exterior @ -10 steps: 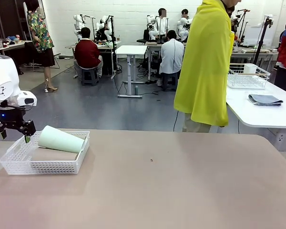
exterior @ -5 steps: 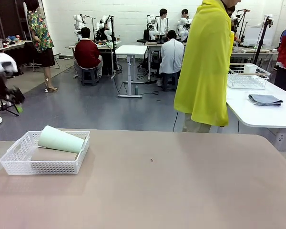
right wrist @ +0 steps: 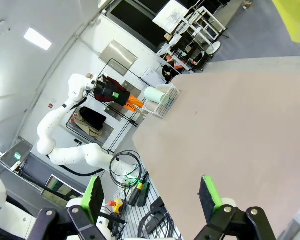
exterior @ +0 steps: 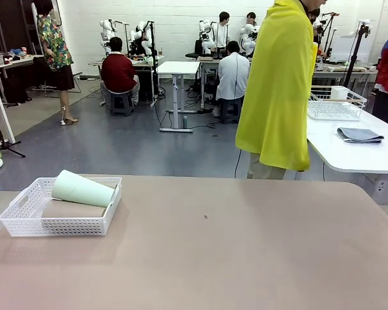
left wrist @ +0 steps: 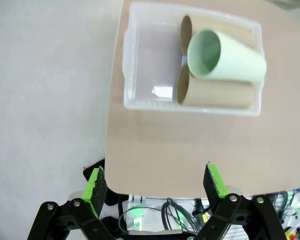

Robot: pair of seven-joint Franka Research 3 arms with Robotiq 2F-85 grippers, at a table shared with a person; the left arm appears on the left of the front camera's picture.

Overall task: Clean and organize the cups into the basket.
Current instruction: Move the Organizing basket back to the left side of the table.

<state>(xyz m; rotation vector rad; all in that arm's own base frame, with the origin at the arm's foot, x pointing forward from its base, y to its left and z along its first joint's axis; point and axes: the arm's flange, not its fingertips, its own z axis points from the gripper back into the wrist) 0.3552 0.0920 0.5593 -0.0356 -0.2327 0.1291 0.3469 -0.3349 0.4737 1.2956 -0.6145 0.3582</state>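
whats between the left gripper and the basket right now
Only bare table in the left wrist view: the open left gripper hangs off the table's edge, apart from the basket holding the cups.

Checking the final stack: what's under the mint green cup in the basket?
Two tan-brown cups lie side by side in the white basket, with the mint green cup lying on top of them. It covers parts of both; the basket floor beneath is hidden.
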